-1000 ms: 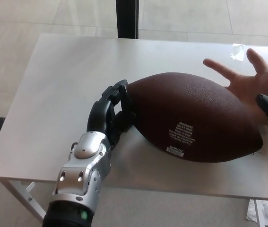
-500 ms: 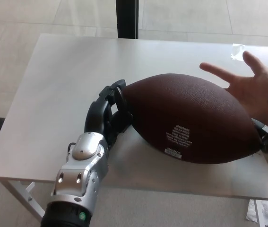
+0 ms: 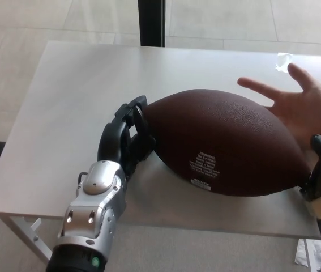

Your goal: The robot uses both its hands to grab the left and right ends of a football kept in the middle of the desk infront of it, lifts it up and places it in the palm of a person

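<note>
A large brown football (image 3: 228,141) with white print rests on the white desk (image 3: 69,113), held between my two hands. My left hand (image 3: 123,139) has its black fingers pressed around the ball's left tip. At the picture's right edge my right hand (image 3: 320,181) presses against the right tip, only partly in view. A person's open hand (image 3: 299,102), palm up with fingers spread, lies just behind and partly under the ball's right half.
A dark post (image 3: 150,22) stands beyond the desk's far edge. A small shiny scrap (image 3: 283,61) lies on the desk's far right. Tiled floor surrounds the desk, and its front edge runs just below the ball.
My right hand has come further into view and moved down to the ball's right tip. The ball and my left hand have shifted slightly left and toward me. The person's hand stays nearly still.
</note>
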